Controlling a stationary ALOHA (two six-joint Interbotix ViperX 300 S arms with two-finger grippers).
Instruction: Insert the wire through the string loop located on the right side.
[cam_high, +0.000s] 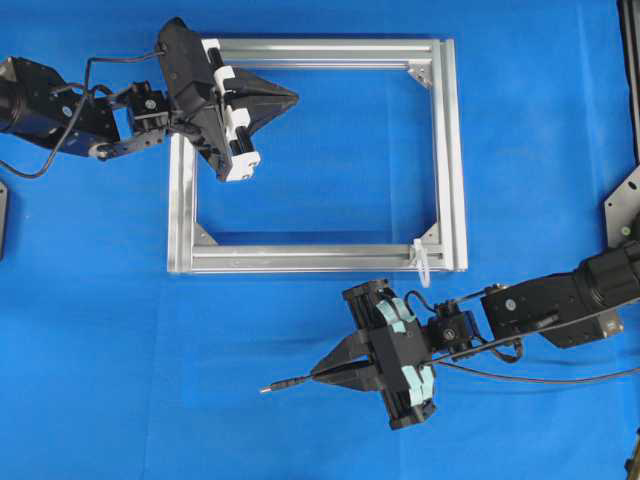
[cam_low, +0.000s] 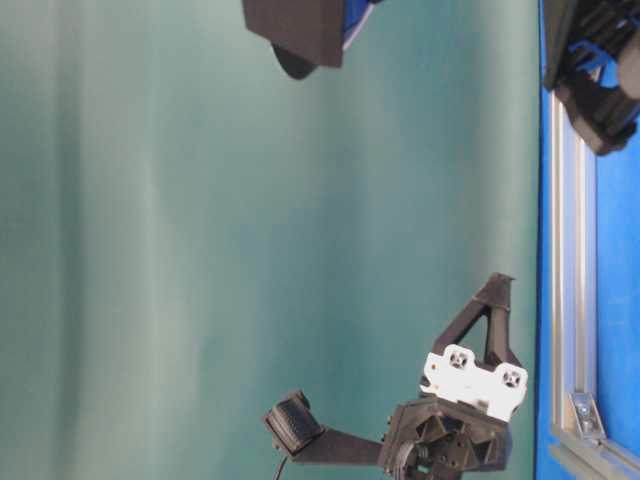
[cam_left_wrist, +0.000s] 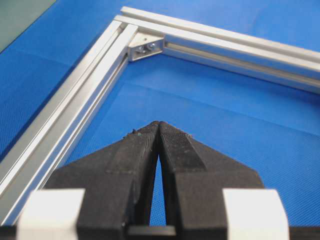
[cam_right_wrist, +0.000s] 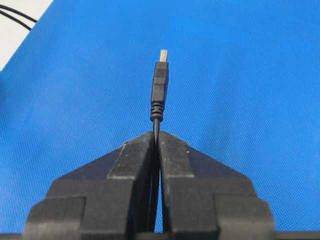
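Observation:
The thin black wire (cam_high: 290, 383) is held just behind its slim metal-tipped plug (cam_right_wrist: 159, 87) by my right gripper (cam_high: 316, 375), which is shut on it. The plug points left, low over the blue mat, below the frame. The rest of the wire trails off to the right (cam_high: 560, 379). The white string loop (cam_high: 421, 260) wraps the silver frame (cam_high: 300, 258) at its near right corner, above and to the right of the plug. My left gripper (cam_high: 295, 97) is shut with nothing in it, hovering inside the frame's far left corner (cam_left_wrist: 158, 123).
The rectangular aluminium frame (cam_left_wrist: 75, 100) lies flat on the blue mat, with silver brackets (cam_left_wrist: 146, 47) in its corners. Dark equipment (cam_high: 625, 205) stands at the table's right edge. Open mat lies left of and below the plug.

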